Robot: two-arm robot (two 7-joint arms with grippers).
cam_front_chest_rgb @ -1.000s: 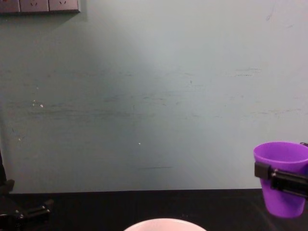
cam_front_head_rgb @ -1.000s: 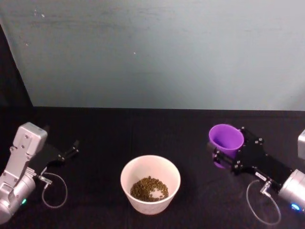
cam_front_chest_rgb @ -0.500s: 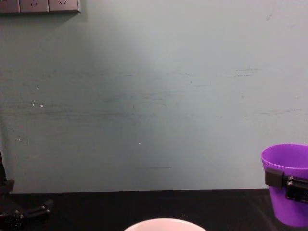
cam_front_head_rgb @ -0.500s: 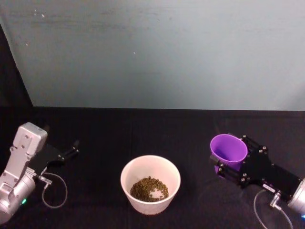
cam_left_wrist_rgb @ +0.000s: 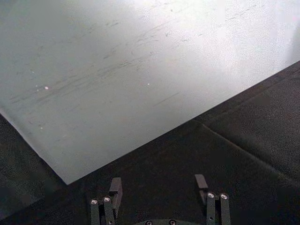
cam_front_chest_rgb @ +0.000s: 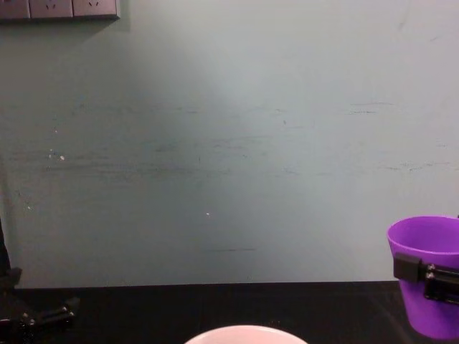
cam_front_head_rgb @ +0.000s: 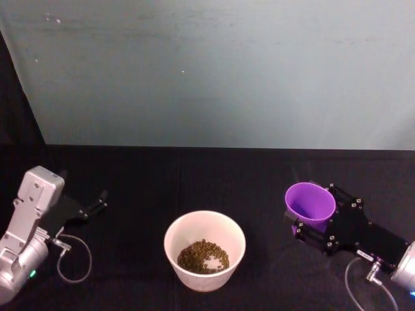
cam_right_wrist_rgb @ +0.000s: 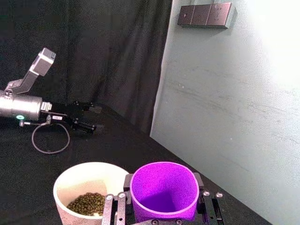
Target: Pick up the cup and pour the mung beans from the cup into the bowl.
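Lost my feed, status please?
Right gripper shut on upright cup, right of bowl. Beans in bowl. Left gripper open, parked left.

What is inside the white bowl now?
The bowl holds a small pile of mung beans on its bottom; part of the white bottom shows beside them. The near wall hides its near inside edge.
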